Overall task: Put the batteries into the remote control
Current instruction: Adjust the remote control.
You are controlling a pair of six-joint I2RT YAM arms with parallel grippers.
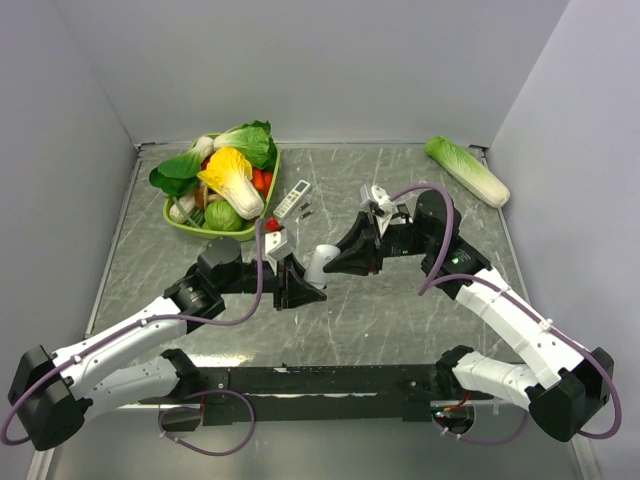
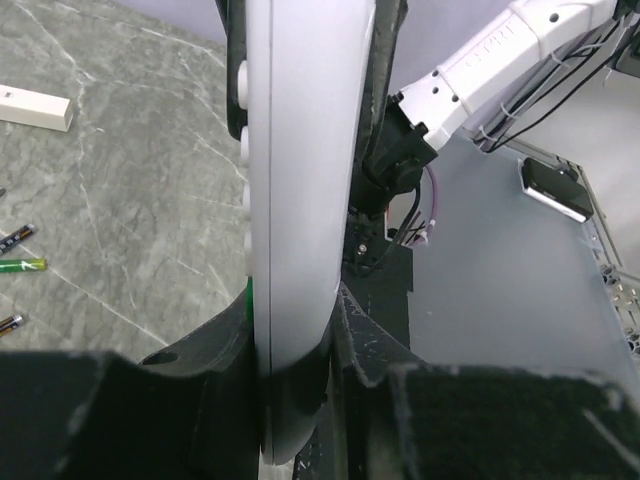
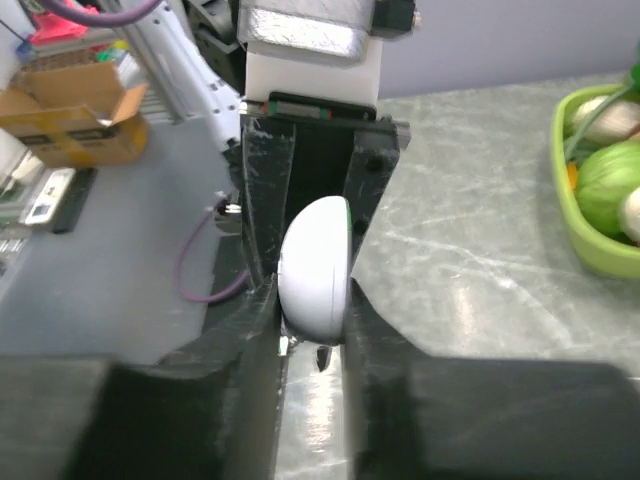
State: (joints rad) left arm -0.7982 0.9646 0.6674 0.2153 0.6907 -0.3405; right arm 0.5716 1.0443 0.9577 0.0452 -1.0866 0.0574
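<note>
The white remote control (image 1: pixel 318 262) hangs above the middle of the table, gripped at both ends. My left gripper (image 1: pixel 298 284) is shut on its near-left end, and my right gripper (image 1: pixel 342 256) is shut on the other end. In the left wrist view the remote control (image 2: pixel 300 200) (image 2: pixel 305 120) runs edge-on between the black fingers (image 2: pixel 380 300) of my left gripper. Its rounded end (image 3: pixel 315 268) sits pinched in my right gripper (image 3: pixel 312 300). Loose batteries (image 2: pixel 20 265) lie on the table to the left, also seen as small dark marks (image 1: pixel 307 210).
A green basket (image 1: pixel 178 222) of vegetables stands at the back left, its rim (image 3: pixel 590 255) showing in the right wrist view. A remote with grey buttons (image 1: pixel 292 198) lies beside it. A long cabbage (image 1: pixel 467 170) lies at the back right.
</note>
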